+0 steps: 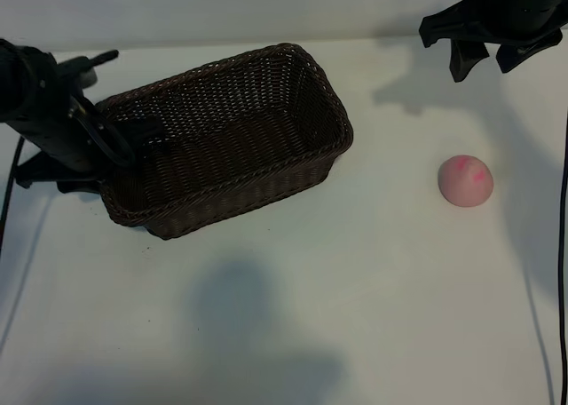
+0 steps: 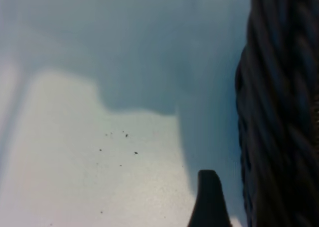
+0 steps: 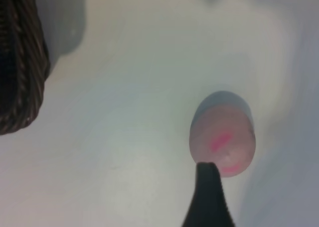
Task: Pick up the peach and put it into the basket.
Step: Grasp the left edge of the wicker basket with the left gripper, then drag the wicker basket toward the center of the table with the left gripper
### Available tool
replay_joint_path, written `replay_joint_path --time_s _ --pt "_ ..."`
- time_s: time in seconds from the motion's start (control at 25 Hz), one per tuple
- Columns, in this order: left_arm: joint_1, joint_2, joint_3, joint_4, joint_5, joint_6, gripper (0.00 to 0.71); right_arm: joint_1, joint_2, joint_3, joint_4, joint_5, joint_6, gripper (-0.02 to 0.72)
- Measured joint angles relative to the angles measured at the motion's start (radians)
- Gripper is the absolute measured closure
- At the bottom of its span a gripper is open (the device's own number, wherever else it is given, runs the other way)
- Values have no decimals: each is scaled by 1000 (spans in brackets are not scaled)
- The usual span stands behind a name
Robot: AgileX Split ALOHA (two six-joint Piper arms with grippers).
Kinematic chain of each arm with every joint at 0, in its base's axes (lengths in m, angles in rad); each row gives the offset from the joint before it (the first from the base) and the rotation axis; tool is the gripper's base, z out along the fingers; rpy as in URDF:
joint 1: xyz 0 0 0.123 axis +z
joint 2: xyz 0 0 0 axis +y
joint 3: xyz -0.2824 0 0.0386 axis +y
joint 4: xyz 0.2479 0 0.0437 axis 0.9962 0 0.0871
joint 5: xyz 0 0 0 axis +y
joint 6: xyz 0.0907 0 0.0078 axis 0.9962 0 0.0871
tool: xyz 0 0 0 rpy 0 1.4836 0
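Nothing done yet: peach [image 1: 466, 180] sits on tabletop [image 1: 373, 316] well right of empty basket [image 1: 222, 138]; right end effector [image 1: 491, 57] hangs open above peach, left end effector [image 1: 120, 143] open at basket's left wall.

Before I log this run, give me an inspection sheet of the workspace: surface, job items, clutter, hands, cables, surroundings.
Surface: white table, a few dark specks, arm shadows on it.
Job's things: peach lies on the table right of the basket, apart from it; nothing seen inside the basket.
Clutter: nothing seen.
Hands: left hand open, at the basket's left end, one finger over the rim; right hand open, hanging above the table beyond the peach, holding nothing.
Cables: dark cables run down both table edges, one at the left, one at the right.
Surroundings: nothing seen.
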Motion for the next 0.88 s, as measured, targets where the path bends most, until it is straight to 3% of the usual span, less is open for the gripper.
replay_joint_path --time_s 0.2,0.52,0.88 --pt "0 22 1 -3 -8 2 255 0 0 0 0 0 0 189" --pt "2 27 1 -17 -36 -5 606 0 0 0 0 0 0 189" --pt "2 27 1 -67 -44 19 605 0 0 0 0 0 0 189"
